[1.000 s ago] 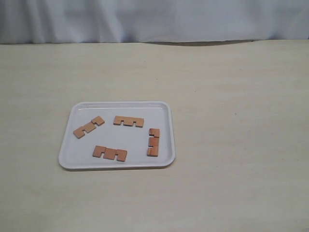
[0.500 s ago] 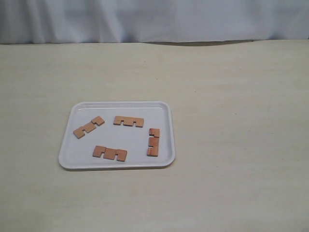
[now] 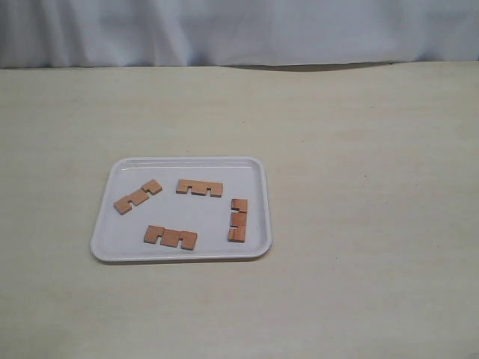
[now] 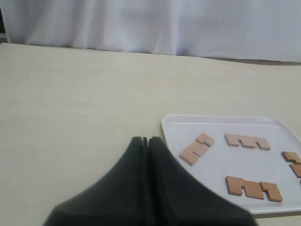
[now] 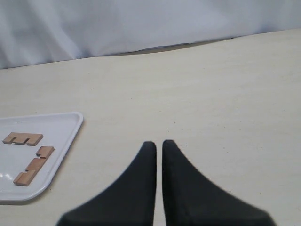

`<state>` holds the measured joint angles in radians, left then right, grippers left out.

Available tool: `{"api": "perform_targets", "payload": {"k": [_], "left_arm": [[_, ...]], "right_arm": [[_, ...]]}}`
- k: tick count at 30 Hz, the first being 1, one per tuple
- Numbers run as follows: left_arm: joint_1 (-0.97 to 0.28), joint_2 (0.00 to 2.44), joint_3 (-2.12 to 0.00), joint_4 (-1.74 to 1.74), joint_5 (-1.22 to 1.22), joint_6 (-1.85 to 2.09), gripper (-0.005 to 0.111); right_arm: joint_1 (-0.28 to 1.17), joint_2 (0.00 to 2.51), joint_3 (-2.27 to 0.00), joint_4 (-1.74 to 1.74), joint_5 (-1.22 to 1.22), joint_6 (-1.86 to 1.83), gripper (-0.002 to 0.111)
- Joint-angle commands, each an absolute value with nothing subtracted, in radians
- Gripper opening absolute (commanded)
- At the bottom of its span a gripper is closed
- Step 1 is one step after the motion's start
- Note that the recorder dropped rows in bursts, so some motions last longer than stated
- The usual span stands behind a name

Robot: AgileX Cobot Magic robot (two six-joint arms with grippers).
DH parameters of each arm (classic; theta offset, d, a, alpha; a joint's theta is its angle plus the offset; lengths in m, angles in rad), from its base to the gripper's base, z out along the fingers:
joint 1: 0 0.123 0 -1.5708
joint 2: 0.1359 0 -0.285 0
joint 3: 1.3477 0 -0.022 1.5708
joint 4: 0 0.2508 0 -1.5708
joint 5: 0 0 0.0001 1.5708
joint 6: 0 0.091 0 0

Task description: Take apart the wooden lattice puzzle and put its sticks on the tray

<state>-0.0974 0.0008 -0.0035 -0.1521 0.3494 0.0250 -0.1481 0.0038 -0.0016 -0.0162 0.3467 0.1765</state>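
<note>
The white tray (image 3: 196, 214) lies left of centre on the table. Four separate reddish-brown notched sticks rest flat on it: one at the left (image 3: 137, 197), one at the back (image 3: 199, 188), one at the right (image 3: 238, 220) and one at the front (image 3: 171, 237). No interlocked lattice shows in any view. Neither arm appears in the exterior view. In the left wrist view my left gripper (image 4: 145, 140) is shut and empty, held back from the tray (image 4: 216, 165) near its corner. My right gripper (image 5: 159, 143) is shut on nothing over bare table, well off the tray (image 5: 61, 126).
The pale wooden table (image 3: 359, 187) stretches around the tray on all sides. A white cloth backdrop (image 3: 239, 30) hangs along the table's far edge.
</note>
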Motion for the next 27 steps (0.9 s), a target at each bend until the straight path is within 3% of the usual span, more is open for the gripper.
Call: {"api": "perform_targets", "payload": {"k": [1, 27], "left_arm": [[-0.106, 0.0, 0.0, -0.09, 0.319, -0.017, 0.0], [-0.106, 0.0, 0.0, 0.011, 0.353, -0.111, 0.0]], "right_arm": [[-0.154, 0.0, 0.0, -0.015, 0.343, 0.18, 0.004], [-0.154, 0.0, 0.0, -0.011, 0.343, 0.18, 0.004]]}}
